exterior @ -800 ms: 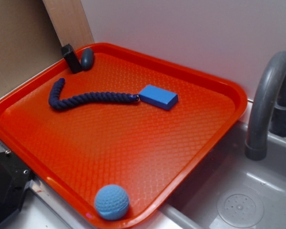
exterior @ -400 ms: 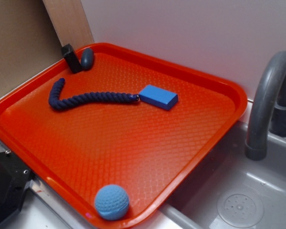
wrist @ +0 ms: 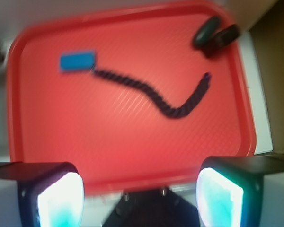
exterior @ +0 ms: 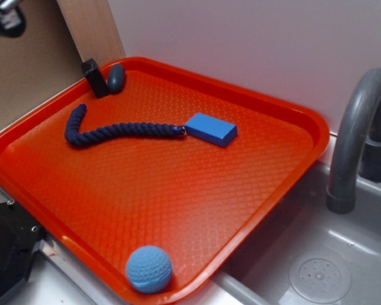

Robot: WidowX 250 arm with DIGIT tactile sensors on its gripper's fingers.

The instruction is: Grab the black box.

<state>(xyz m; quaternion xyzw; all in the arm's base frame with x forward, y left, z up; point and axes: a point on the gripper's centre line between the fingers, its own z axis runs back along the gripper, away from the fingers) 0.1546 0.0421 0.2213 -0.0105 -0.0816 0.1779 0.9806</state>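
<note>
**A:** Where is the black box (exterior: 94, 77)?

**B:** At the far left corner of the red tray (exterior: 286, 166), leaning against the raised rim. A dark grey-blue oval pebble (exterior: 116, 77) sits right beside it, touching or nearly so. In the wrist view the same pair shows up blurred at the upper right corner of the tray, the black box (wrist: 222, 38) to the right of the pebble (wrist: 206, 31).

**A:** And the tool?

**B:** The tool (wrist: 139, 196) looks down on the tray from above its near edge, well apart from the black box. Its two fingers (wrist: 54, 198) sit wide apart at the bottom corners of the wrist view, with nothing between them. In the exterior view only a dark bit of the arm (exterior: 5, 18) peeks in at the top left corner.

**A:** What else lies on the tray?

**B:** A dark blue braided rope (exterior: 114, 130) bends across the left half, its end meeting a flat bright blue box (exterior: 211, 129) near the middle. A light blue dimpled ball (exterior: 149, 269) rests at the near rim.

**A:** Around the tray?

**B:** A grey sink (exterior: 343, 254) with a curved grey faucet (exterior: 355, 133) on the right, and a wooden board (exterior: 92, 28) behind the far left corner.
</note>
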